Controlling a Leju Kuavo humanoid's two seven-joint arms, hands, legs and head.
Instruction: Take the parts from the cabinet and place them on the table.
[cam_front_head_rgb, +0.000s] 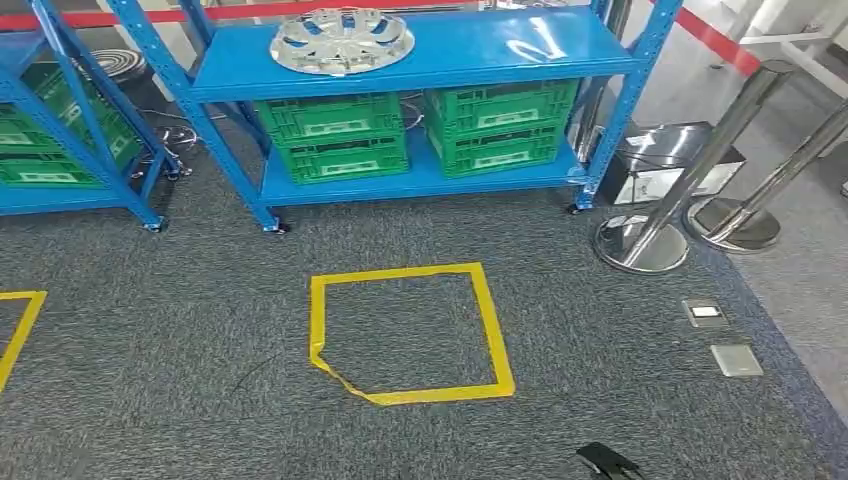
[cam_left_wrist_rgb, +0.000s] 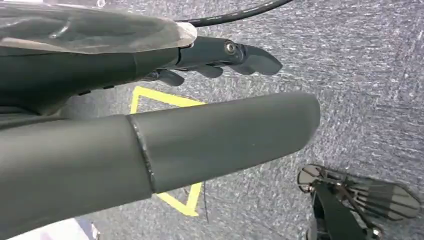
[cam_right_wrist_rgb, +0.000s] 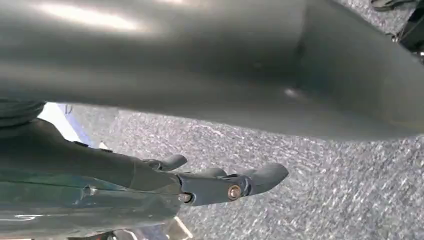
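One part noted on the cabinet: a silver wheel cover (cam_front_head_rgb: 342, 40), lying flat on the top shelf of the blue rack (cam_front_head_rgb: 480, 50), upper centre of the head view, slightly left of the shelf's middle and near its front edge. Judged light for its breadth, a thin, stiff, spoked shell with a glossy face, likely slippery under smooth fingers and liable to flex or scratch if squeezed at the spokes. Best taken at the outer rim on opposite sides, or with fingers hooked through an opening near the rim, and kept level. Below it, stacked green crates (cam_front_head_rgb: 330, 135) on the lower shelf, contents hidden. Lower centre of that view, a yellow tape square (cam_front_head_rgb: 495, 330) on grey carpet, between camera and rack. Left hand (cam_left_wrist_rgb: 165, 135) seen hanging over the carpet beside a corner of yellow tape, thick thumb straight, dark fingers (cam_left_wrist_rgb: 250, 57) stretched out, spread clear of the thumb and holding nothing. Right hand (cam_right_wrist_rgb: 200, 75) posed much the same over bare carpet, fingers (cam_right_wrist_rgb: 260, 177) extended, apart from the thumb, nothing between them. Both well apart from the wheel cover.
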